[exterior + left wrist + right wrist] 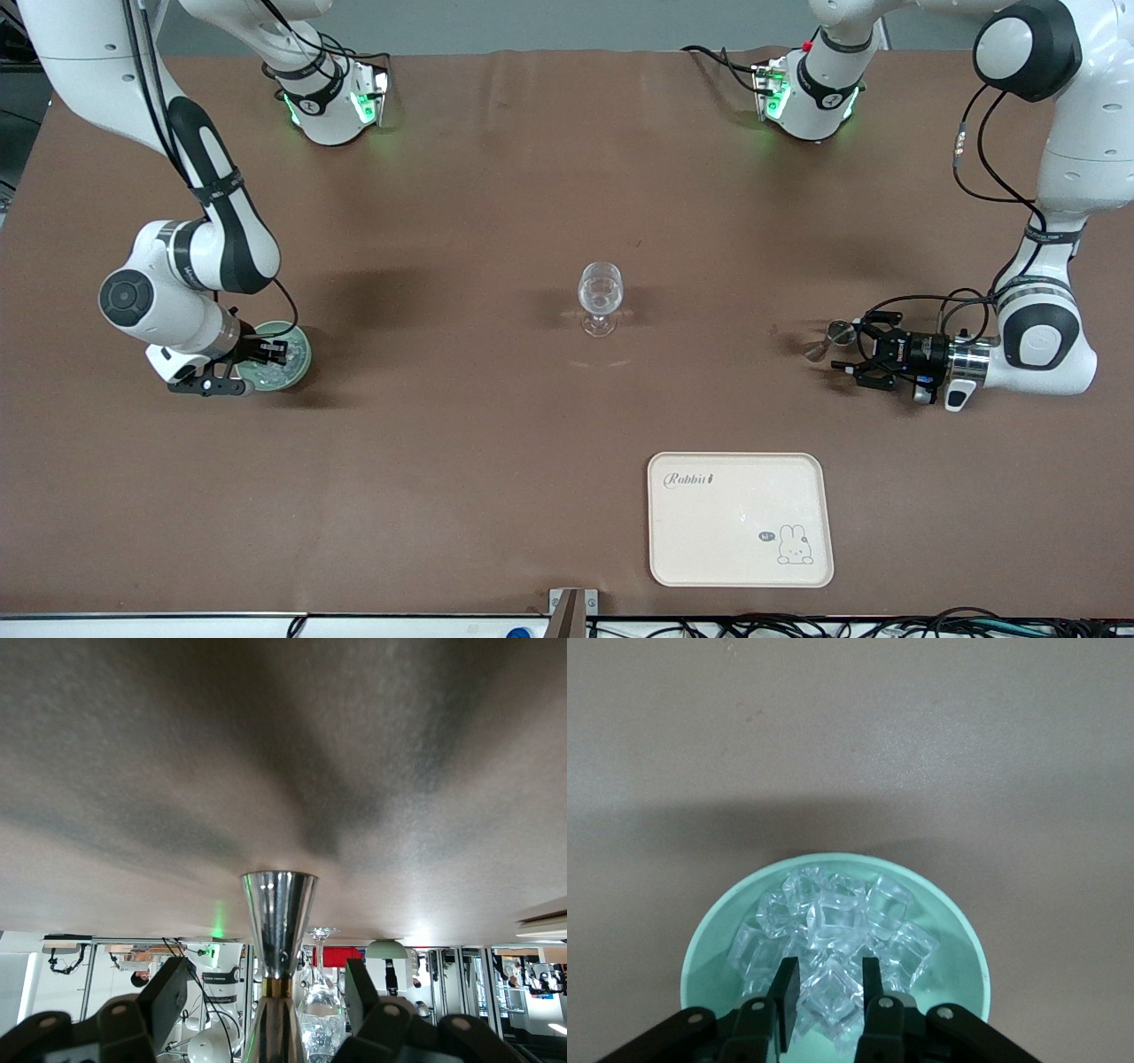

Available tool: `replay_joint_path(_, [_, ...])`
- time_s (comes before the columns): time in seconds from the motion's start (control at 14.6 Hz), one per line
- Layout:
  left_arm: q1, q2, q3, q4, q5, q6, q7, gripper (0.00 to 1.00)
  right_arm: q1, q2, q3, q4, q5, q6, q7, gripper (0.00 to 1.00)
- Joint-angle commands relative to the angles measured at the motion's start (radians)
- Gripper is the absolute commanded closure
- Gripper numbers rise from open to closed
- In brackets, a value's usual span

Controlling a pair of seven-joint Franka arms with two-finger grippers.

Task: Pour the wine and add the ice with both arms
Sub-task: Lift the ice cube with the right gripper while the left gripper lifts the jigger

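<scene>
While the right pincer point(824, 994) sits clenched on one cube of ice point(829, 990) inside the pale green bowl point(709, 939), the wine glass point(600, 297) stands mid-desk toward the left arm, whose released pincer point(852, 356) straddles a steel jigger point(278, 917)

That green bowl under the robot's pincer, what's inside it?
The green bowl holds a heap of clear ice cubes. The right pincer is down in it, shut on one cube. The cubes hide the bowl's bottom.
</scene>
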Motion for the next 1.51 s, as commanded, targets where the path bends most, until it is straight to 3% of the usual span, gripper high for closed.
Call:
replay_joint_path(0.0, [-0.008, -0.002, 0.000, -0.005, -0.019, -0.001, -0.015, 0.26, -0.005, -0.041, 0.004, -0.002, 0.022, -0.035, 0.010, 0.94])
replay_joint_path(0.34, [-0.010, -0.002, -0.002, -0.005, -0.021, -0.003, -0.009, 0.36, -0.012, -0.106, -0.001, 0.140, 0.023, -0.291, 0.013, 0.94])
replay_joint_path(0.82, [-0.017, -0.002, -0.008, -0.011, -0.021, -0.001, -0.001, 0.39, -0.023, -0.192, -0.005, 0.378, 0.020, -0.616, 0.010, 0.94])
replay_joint_path(1.44, [-0.016, 0.000, -0.008, -0.018, -0.021, -0.004, 0.002, 0.60, -0.025, -0.373, -0.004, 0.375, 0.019, -0.754, 0.010, 0.94])
